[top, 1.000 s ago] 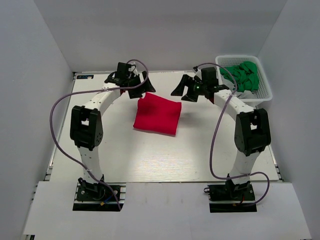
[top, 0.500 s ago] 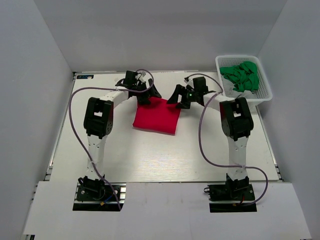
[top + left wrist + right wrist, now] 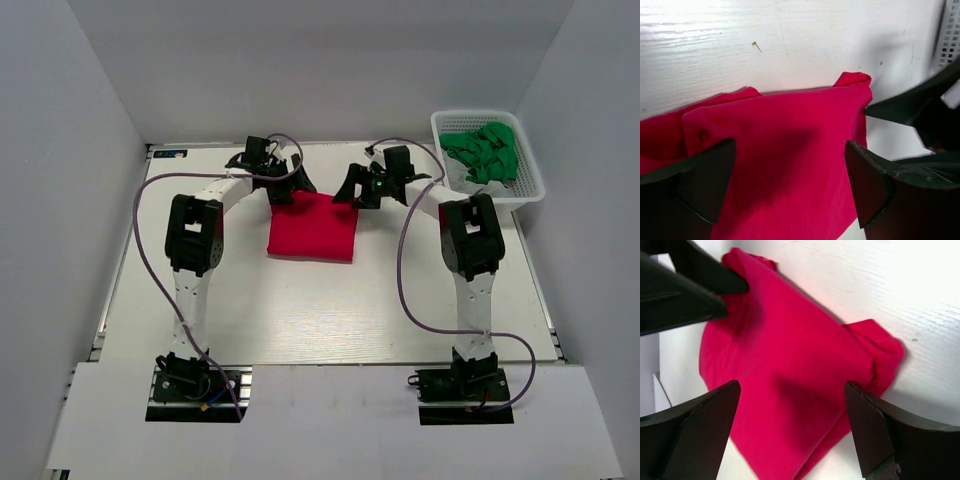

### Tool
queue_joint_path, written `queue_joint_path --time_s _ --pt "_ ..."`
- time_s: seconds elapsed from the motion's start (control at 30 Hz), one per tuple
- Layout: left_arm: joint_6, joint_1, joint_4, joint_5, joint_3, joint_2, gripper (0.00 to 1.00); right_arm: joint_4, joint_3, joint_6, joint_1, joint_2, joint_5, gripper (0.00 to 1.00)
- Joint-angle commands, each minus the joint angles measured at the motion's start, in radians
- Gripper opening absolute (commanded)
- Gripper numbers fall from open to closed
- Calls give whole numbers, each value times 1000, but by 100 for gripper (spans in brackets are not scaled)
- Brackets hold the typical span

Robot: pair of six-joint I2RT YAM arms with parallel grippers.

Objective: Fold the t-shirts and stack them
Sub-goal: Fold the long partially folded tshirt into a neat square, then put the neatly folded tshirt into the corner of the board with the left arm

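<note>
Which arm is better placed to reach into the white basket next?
Right. The white basket stands far right, close to the open right tool; the left tool is across the red t-shirt, farther away.

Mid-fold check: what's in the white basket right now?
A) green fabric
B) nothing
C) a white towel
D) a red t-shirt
A: crumpled green fabric fills the white lattice basket at the far right; the red t-shirt lies folded well to its left.
</note>
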Motion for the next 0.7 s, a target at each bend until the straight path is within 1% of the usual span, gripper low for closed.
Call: queue_joint_path --time_s 0.0,0.03,0.07,0.1,0.17,0.2,0.23,0.27,0.3,0.33,0.37,0.4,0.43,0.47,0.5,0.53,0.57,0.63,0.67 --pt "80 15 -63 -49 52 -104 100 -52 43 -103 15 -165 49 90" --pt "89 15 -83 -69 52 -125 100 -73 42 -108 15 -184 63 90" --pt "101 4 -124 -98 52 -148 100 -90 35 -124 16 -238 85 90" --pt "101 4 -141 -158 35 -196 100 -92 -15 -131 18 -259 98 90" --pt "112 -5 -154 -223 -49 -251 100 -64 -78 -121 21 -305 114 90" --pt "101 -5 -154 -261 -88 -279 100 -34 -200 -115 23 -376 134 90" --pt "101 -5 -154 -283 -164 -328 100 -17 -239 -86 26 -401 138 90" --pt "91 -5 -154 -312 -198 -349 100 14 -320 -75 27 -470 148 90" --pt "91 -5 -154 -368 -256 -366 100 25 -392 -56 26 -493 160 90" --pt "91 -5 -154 -388 -281 -380 100 26 -423 -49 29 -516 171 90" --pt "78 -5 -154 -399 -300 -391 100 64 -482 -42 32 -579 197 90" --pt "78 -5 -154 -399 -318 -402 100 69 -510 -36 39 -598 224 90" --pt "65 -5 -134 -399 -359 -402 100 74 -579 -29 39 -618 240 90" --pt "65 -5 -119 -408 -378 -402 100 85 -604 -22 44 -671 246 90" --pt "65 -5 -88 -409 -405 -402 100 88 -624 -18 47 -685 247 90" --pt "65 -5 -88 -409 -406 -393 100 94 -679 -16 50 -702 247 90" --pt "65 -5 -73 -392 -406 -380 100 86 -689 -16 52 -740 250 90" --pt "75 -14 -59 -376 -406 -336 98 77 -719 -21 50 -762 261 90" --pt "87 -14 -59 -363 -406 -321 94 66 -733 -25 52 -789 267 90"
